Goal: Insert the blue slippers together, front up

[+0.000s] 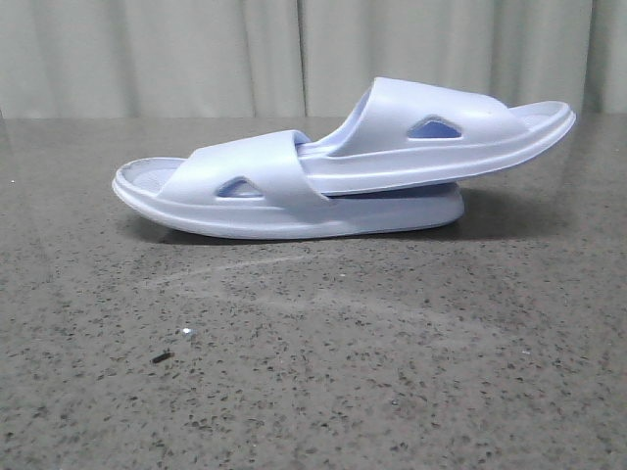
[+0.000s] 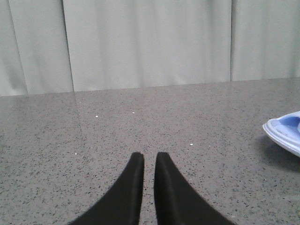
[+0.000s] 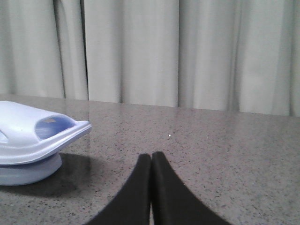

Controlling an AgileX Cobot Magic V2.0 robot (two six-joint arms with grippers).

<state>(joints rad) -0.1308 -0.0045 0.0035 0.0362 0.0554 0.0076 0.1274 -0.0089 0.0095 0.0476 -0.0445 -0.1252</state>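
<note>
The two blue slippers lie joined on the grey speckled table in the front view. The lower slipper lies flat with its strap to the left. The upper slipper has one end pushed under that strap and its other end raised to the right. Neither gripper shows in the front view. My left gripper is empty, its jaws nearly touching, low over bare table, with one slipper end off to its side. My right gripper is shut and empty, clear of the upper slipper and the lower one.
A pale pleated curtain hangs behind the table's far edge. A small dark speck and a tiny white crumb lie on the table in front of the slippers.
</note>
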